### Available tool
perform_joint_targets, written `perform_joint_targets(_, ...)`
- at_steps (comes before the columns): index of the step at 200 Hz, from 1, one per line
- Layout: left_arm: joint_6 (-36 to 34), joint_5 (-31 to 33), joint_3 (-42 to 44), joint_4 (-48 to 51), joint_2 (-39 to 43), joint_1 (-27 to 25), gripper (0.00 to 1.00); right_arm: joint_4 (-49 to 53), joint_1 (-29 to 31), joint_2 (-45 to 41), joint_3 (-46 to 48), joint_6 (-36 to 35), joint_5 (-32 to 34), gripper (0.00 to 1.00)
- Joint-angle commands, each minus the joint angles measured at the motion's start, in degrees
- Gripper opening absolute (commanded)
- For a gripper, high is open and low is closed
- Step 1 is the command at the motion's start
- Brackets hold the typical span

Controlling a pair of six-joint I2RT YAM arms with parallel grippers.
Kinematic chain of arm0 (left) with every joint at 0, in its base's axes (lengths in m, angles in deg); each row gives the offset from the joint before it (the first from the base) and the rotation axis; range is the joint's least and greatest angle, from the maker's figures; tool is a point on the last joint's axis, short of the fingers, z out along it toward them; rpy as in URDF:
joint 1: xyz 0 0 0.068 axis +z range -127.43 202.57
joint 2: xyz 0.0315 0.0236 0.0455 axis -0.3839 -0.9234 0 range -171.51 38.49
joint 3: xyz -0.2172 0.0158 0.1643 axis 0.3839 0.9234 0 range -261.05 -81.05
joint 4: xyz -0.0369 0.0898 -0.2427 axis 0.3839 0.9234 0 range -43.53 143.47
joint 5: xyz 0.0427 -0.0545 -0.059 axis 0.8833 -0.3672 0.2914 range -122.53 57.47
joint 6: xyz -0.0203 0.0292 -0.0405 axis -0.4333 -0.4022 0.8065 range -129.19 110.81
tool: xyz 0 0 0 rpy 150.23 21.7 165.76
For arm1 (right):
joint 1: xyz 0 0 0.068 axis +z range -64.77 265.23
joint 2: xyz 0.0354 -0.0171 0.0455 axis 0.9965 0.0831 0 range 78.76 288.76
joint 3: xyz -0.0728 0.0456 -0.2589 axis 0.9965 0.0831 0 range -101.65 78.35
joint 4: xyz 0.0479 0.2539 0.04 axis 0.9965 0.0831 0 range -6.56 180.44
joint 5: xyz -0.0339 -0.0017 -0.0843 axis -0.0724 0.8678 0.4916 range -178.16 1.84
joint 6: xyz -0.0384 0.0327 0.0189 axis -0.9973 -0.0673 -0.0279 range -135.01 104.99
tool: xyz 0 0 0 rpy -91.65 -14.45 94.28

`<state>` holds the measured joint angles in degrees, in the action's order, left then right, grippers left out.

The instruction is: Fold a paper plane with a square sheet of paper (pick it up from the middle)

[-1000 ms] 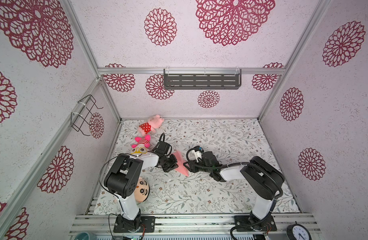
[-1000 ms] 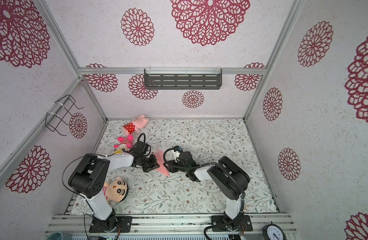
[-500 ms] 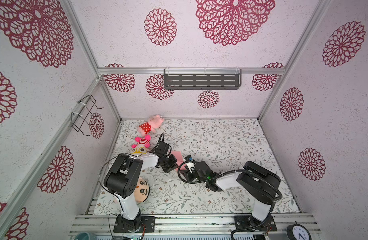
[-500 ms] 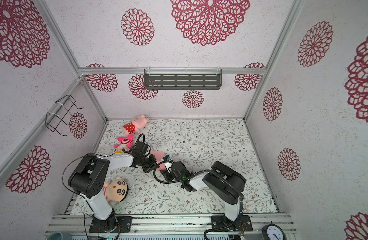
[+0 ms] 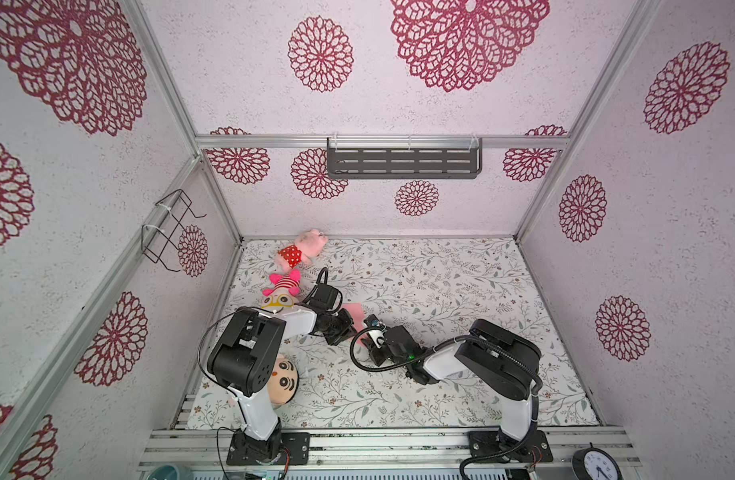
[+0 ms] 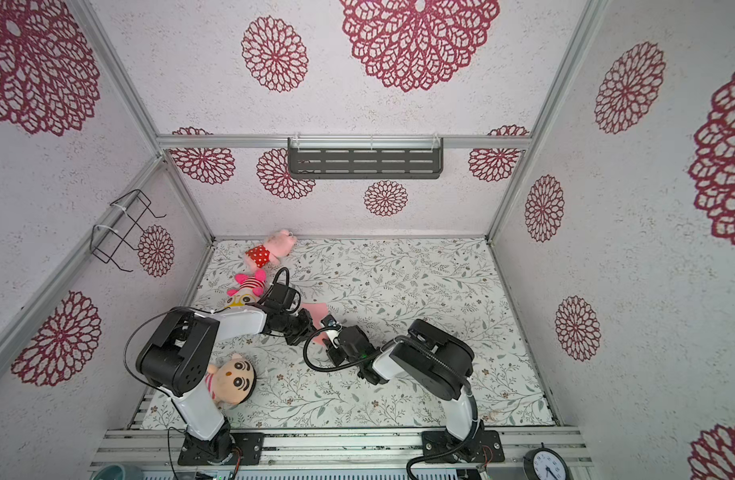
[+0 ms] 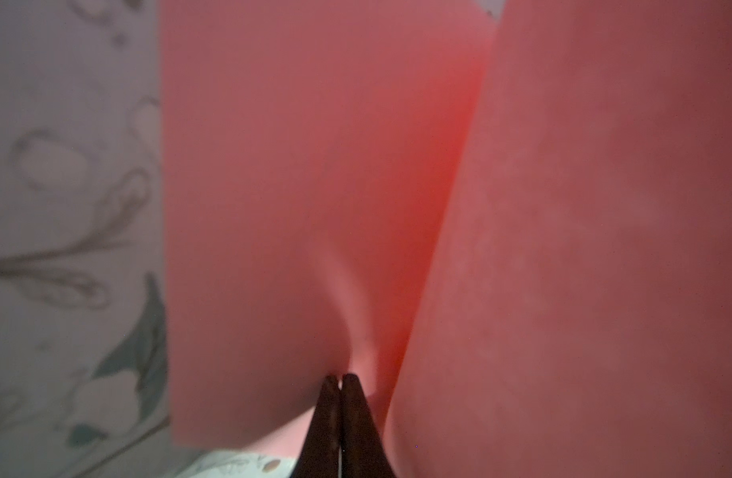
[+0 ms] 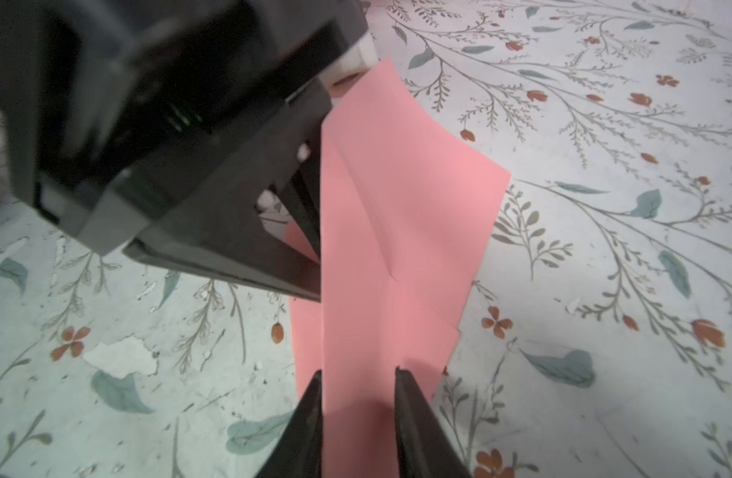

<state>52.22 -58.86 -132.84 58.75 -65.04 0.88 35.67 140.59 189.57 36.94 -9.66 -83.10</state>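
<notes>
While the left gripper (image 7: 340, 378) has its fingers (image 7: 358, 414) pinched tight on the square sheet of paper (image 8: 397, 215), you're mid-fold imo, not at the pickup stage. The sheet's already bent along a centre line, one half standing up off the worktop (image 8: 604, 248) and the other lying lower, w/ a couple of soft creases showing in the right wrist view. In both top views it's just a small pink patch (image 5: 353, 312) between the two wrists, near the middle-left of the worktop.

Right gripper (image 8: 358, 372) sits w/ its fingers (image 8: 310, 414) partly apart, one either side of the near end of the standing flap. They look like they bracket the paper but I can't tell if they're actually touching it yet, so I wouldn't call it held.

Next move prob needs the right side to close on that edge w/o dragging, then run or press the crease while the left keeps its pinch. Both wrists are v close, so watch for a bump.

Material-wise: thin matte pink paper, no print, straight edges, buckles easily near the pinch. The worktop's a pale floral mat, a bit scuffed.
</notes>
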Motion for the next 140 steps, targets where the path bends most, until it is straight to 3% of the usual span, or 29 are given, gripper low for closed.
perform_joint_targets(1, 0.82, 0.49, 1.08, 1.75, -0.56, 0.01, 0.06, -2.46, 0.35, 0.17, -1.15, -1.22, 1.41, 0.29)
perform_joint_targets(53, 0.64, 0.22, 0.73, 1.80, 0.19, 0.20, 0.06, -2.56, 0.18, 0.55, -0.81, 0.60, 0.74, 0.13)
perform_joint_targets(140, 1.17, -2.39, 4.38, -7.86, 9.40, 1.91, 0.17, -6.44, -1.45, 1.05, 0.00, 8.58, -5.02, 0.08)
